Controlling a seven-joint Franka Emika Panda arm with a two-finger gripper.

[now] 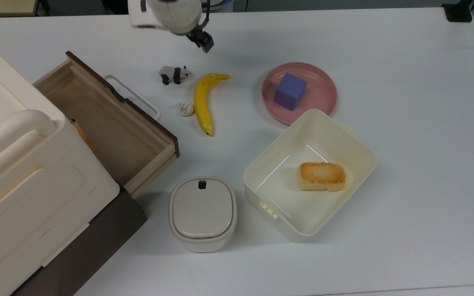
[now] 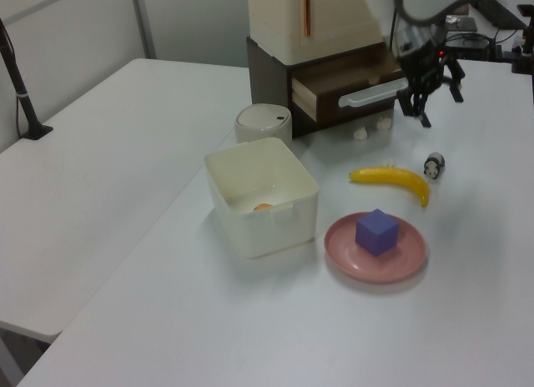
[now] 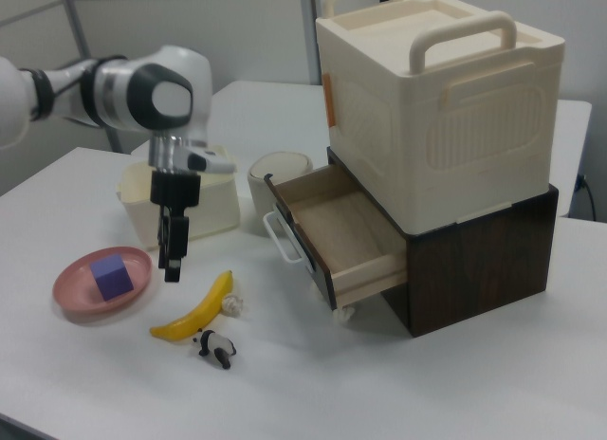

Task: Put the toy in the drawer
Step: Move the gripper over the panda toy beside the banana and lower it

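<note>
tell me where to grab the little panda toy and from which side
Grip the panda toy across its torso, end effector coming straight down from above. It stands on four legs with its back up and bare table on both flanks; the banana lies beyond its head.

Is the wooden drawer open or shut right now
Open. The drawer is pulled out from the dark cabinet, its bare wood floor showing, nothing seen inside.

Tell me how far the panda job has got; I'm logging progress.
Done: the drawer stands open and empty. In hand: the gripper hangs above the table near the banana, holding nothing. Left: the toy sits untouched on the table, so grasping, carrying and dropping it in all remain.
</note>
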